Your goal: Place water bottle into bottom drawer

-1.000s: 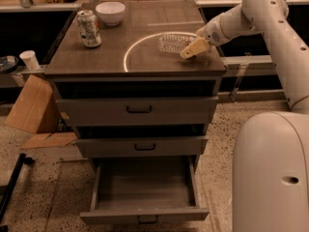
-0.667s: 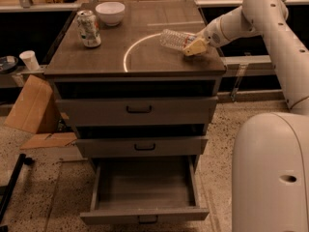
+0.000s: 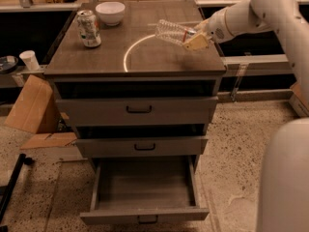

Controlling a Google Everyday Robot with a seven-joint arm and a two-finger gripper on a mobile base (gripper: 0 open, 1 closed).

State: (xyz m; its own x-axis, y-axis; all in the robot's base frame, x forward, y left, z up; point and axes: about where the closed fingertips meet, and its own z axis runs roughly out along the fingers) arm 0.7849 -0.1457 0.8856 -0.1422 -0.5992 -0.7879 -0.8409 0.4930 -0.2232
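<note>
The water bottle is clear and ribbed, held on its side a little above the cabinet top, its base pointing left. My gripper comes in from the right and is shut on the bottle's neck end, near the top's right side. The bottom drawer is pulled open below, its inside bare; its front has a small dark handle.
A printed soda can and a white bowl stand at the back left of the cabinet top. The two upper drawers are closed. Cardboard and a white cup lie at the left. My white arm reaches in from the right.
My gripper has lifted the water bottle off the cabinet top; the bottle now hangs sideways above the surface, slightly higher than before.
</note>
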